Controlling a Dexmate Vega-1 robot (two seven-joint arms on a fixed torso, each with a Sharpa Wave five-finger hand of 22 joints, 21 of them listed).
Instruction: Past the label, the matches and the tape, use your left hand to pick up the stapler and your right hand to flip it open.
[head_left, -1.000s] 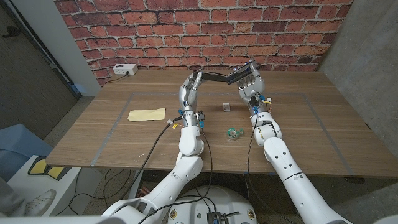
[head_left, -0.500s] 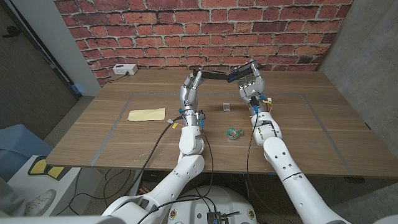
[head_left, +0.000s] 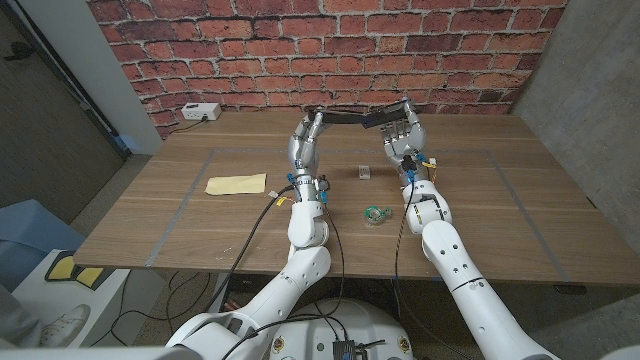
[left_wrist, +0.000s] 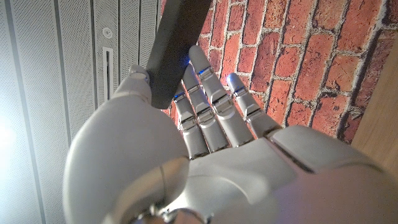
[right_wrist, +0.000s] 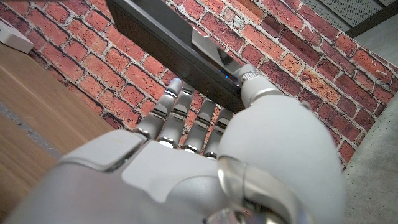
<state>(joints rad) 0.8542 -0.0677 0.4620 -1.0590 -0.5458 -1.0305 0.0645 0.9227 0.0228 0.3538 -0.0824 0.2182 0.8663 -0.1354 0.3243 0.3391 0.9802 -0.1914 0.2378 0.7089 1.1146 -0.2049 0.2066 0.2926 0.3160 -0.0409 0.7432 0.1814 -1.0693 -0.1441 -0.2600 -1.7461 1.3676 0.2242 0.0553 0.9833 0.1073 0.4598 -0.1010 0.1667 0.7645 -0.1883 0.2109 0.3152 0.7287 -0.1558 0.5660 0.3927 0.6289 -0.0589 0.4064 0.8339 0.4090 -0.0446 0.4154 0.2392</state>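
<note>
Your left hand (head_left: 303, 143) grips the long black metal stapler (head_left: 355, 119) lifted above the table; your right hand (head_left: 402, 135) pinches its far end. I judge the flipping open is not finished.

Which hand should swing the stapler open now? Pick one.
Left. The left hand already grips the stapler's free end, while the right hand holds the other end up above the table.
</note>
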